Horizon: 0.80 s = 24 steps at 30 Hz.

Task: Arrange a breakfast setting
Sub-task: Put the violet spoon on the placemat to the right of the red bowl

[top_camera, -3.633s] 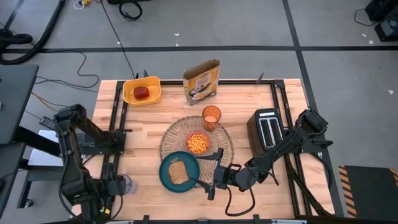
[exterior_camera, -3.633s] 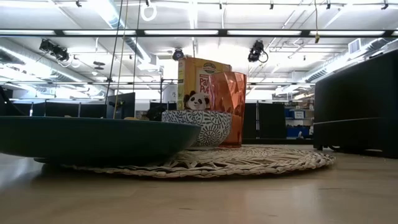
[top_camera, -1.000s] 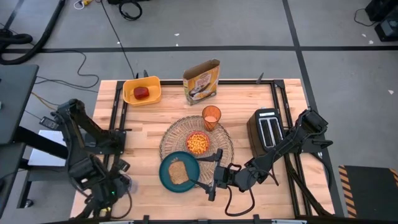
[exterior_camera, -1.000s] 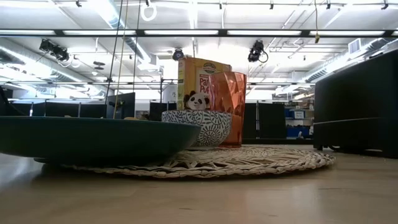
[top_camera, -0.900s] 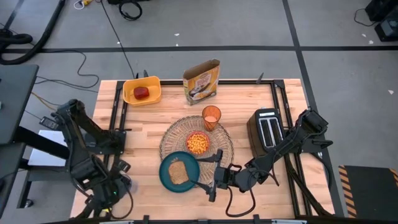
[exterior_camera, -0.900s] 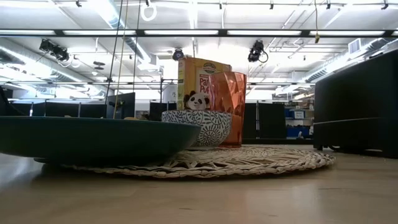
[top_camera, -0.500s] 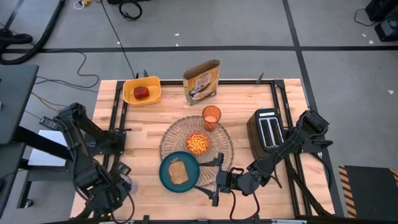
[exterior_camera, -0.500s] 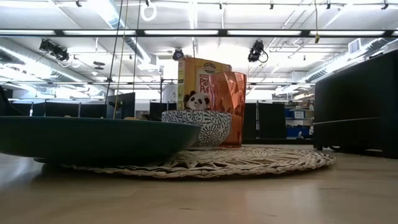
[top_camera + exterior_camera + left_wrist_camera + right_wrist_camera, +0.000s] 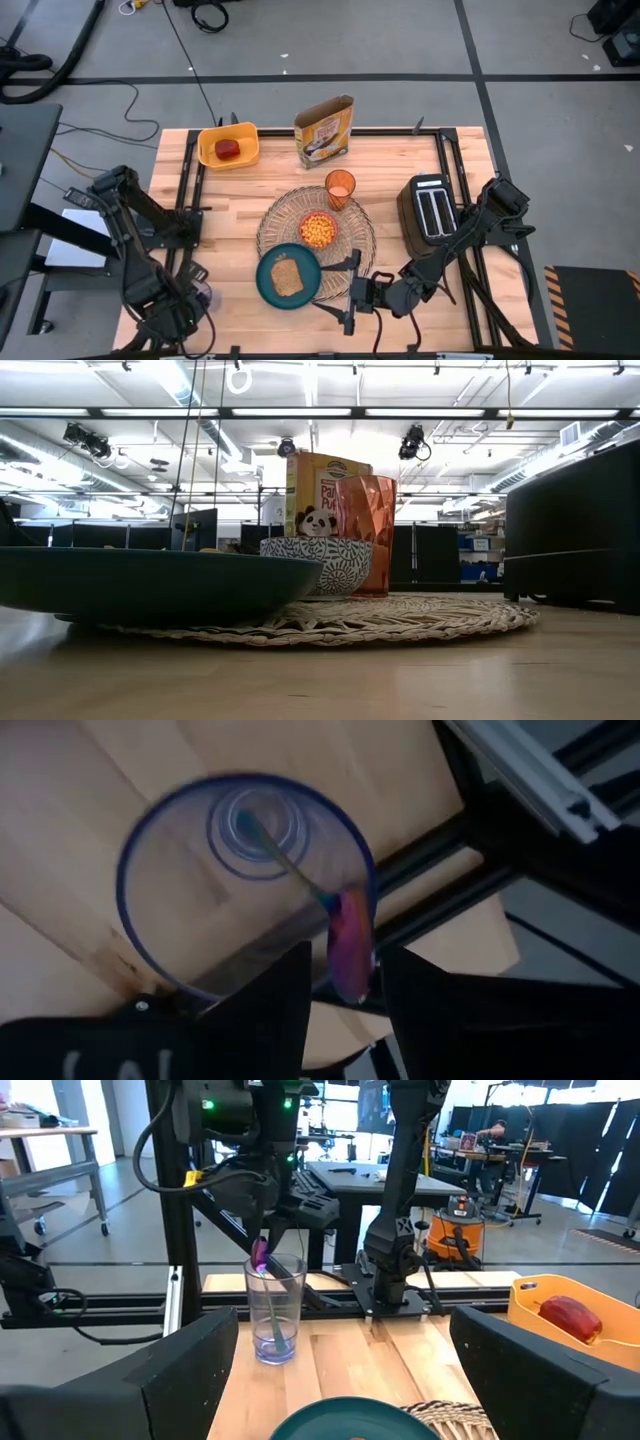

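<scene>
The purple and teal spoon (image 9: 340, 935) stands handle-down in a clear glass tumbler (image 9: 245, 885) at the table's near left corner, its bowl end leaning on the rim. I judge it light, stiff plastic, thin and smooth, so liable to twist or slip; the bowl above the rim is the only sound place to grip. The tumbler looks light and tippable, so a sideways pull could upset it; I would lift straight up.

My left gripper (image 9: 345, 985) hangs directly over the tumbler, fingers narrowly parted on either side of the spoon's bowl; I cannot tell whether they touch it.

The woven placemat (image 9: 365, 235) lies mid-table carrying the patterned cereal bowl (image 9: 318, 230) and orange cup (image 9: 340, 187); the teal plate with toast (image 9: 288, 276) overlaps its near edge. The red pepper (image 9: 229, 149) is in the yellow bin (image 9: 245, 135).

My right gripper (image 9: 343, 301) rests beside the plate, spread wide, empty.
</scene>
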Each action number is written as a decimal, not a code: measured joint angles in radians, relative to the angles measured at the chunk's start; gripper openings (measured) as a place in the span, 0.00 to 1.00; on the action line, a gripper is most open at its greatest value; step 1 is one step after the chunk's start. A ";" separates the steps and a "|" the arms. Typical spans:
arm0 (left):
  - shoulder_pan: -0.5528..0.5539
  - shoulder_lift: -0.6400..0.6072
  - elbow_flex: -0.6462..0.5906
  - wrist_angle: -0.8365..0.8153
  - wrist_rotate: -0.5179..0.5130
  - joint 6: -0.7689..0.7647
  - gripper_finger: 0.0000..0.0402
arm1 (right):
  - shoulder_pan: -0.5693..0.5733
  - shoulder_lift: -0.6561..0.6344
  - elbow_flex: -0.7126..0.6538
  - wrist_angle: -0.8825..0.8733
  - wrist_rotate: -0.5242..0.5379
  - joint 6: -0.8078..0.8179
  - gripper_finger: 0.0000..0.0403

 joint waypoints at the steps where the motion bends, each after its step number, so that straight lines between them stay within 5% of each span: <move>1: 0.000 0.000 0.000 0.003 -0.001 0.000 0.32 | 0.000 0.000 0.000 0.000 0.000 0.000 0.93; 17: -0.001 -0.003 0.000 0.013 -0.002 0.012 0.03 | -0.001 0.000 0.000 0.000 0.000 -0.001 0.93; 24: 0.000 -0.005 0.000 -0.031 -0.012 0.011 0.05 | -0.001 0.000 0.000 0.001 0.000 -0.001 0.93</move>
